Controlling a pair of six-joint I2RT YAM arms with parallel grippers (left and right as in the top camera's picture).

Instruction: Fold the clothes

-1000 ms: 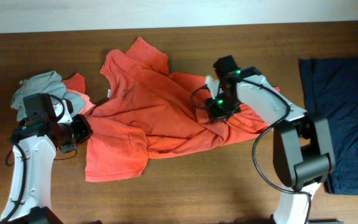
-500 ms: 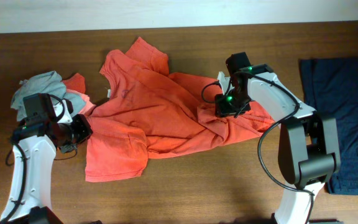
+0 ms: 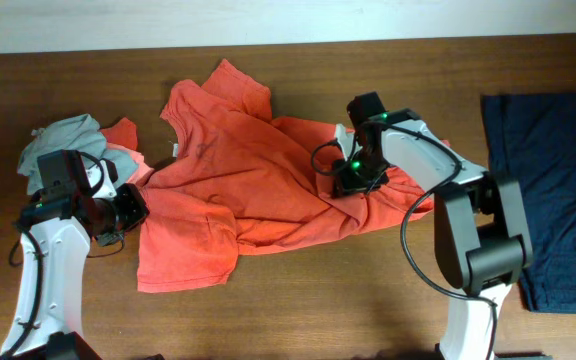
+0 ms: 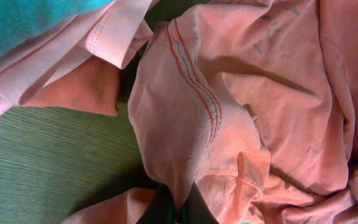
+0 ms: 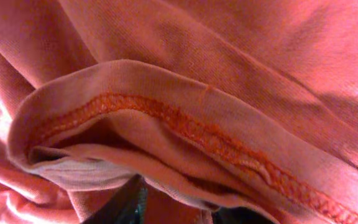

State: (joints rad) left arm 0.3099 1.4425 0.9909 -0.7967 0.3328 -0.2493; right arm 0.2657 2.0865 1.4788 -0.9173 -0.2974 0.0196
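Observation:
The large orange-red T-shirt (image 3: 248, 190) lies crumpled across the middle of the table. My left gripper (image 3: 133, 208) is at its left edge, shut on a stitched fold of the shirt (image 4: 191, 124), with the fingertips (image 4: 179, 210) pinched on the cloth. My right gripper (image 3: 345, 178) is at the shirt's right side. Its fingers (image 5: 179, 208) are closing on a thick folded hem (image 5: 185, 124) of the same shirt. A grey garment (image 3: 63, 135) and a salmon one (image 3: 123, 133) lie bunched at the far left; the salmon one also shows in the left wrist view (image 4: 73, 56).
A navy garment (image 3: 553, 190) lies flat at the right edge of the brown wooden table (image 3: 298, 310). The grey garment looks teal in the left wrist view (image 4: 30, 15). Bare wood shows along the front and back of the table.
My right gripper went a little right with the shirt's fold, then came back left to about where it was. The left arm has not moved.

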